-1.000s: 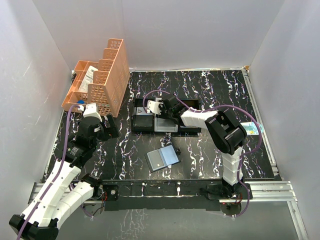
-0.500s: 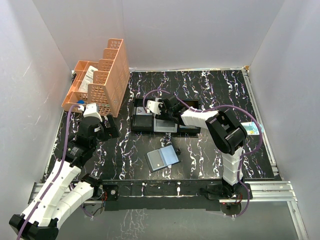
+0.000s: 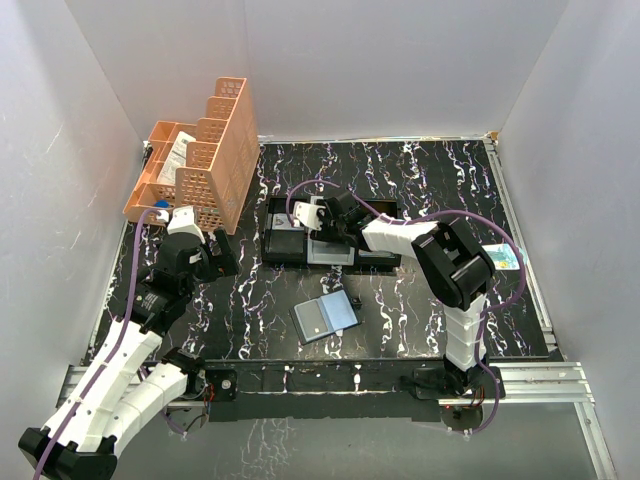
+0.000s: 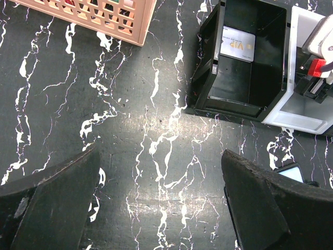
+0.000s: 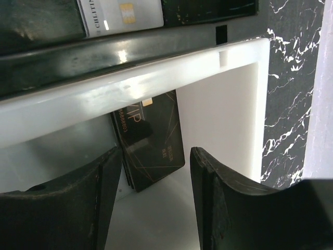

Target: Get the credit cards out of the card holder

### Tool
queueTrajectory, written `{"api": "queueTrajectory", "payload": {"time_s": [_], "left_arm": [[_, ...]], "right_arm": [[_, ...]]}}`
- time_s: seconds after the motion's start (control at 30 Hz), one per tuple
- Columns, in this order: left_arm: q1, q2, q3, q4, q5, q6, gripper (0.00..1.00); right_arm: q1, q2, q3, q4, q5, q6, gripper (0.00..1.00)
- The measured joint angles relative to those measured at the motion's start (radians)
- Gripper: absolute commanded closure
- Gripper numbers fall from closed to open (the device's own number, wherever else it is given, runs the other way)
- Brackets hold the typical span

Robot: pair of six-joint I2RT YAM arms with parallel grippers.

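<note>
The right gripper [image 5: 153, 172] hangs over the white section of the tray [image 5: 239, 104], its jaws partly apart and gripping nothing. A black card [image 5: 151, 135] lies just beneath it. The left gripper [image 4: 160, 156] is spread wide and empty. The card holder [image 3: 324, 318] lies open, well in front of the right gripper and nearer the arm bases.

1. The top external camera looked down from high behind the near edge, holding the whole bench [image 3: 420, 180].
2. The left wrist camera faced straight down past the left gripper [image 4: 158, 177], fairly near the bench, catching the tray [image 4: 205, 78].
3. The right wrist camera peered, very close, into that tray's white compartment [image 5: 229, 130]; all three views shared the tray.
</note>
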Motion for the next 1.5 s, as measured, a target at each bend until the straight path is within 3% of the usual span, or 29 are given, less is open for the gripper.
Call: {"api": "queueTrajectory", "payload": {"time_s": [0.47, 0.77, 0.9, 1.03, 1.07, 1.33, 1.5], "left_arm": [[0.000, 0.000, 0.000, 0.000, 0.002, 0.000, 0.01], [0.000, 0.000, 0.000, 0.000, 0.002, 0.000, 0.01], [0.000, 0.000, 0.000, 0.000, 0.002, 0.000, 0.01], [0.000, 0.006, 0.000, 0.000, 0.002, 0.000, 0.01], [0.000, 0.008, 0.000, 0.000, 0.001, 0.000, 0.01], [0.000, 0.010, 0.000, -0.001, -0.009, -0.001, 0.01], [0.000, 0.010, 0.000, -0.001, -0.015, 0.000, 0.01]], "right_arm": [[0.000, -0.068, -0.001, -0.039, -0.056, 0.047, 0.45], [0.000, -0.362, -0.101, 0.069, -0.105, 0.383, 0.44], [0.000, -0.530, -0.192, 0.123, -0.093, 0.619, 0.30], [0.000, -0.647, -0.229, 0.105, -0.038, 0.824, 0.03], [0.000, -0.673, -0.235, 0.093, -0.025, 0.871, 0.02], [0.000, -0.919, -0.402, 0.026, -0.017, 1.201, 0.02], [0.007, -0.946, -0.532, 0.053, -0.215, 1.395, 0.23]]}}
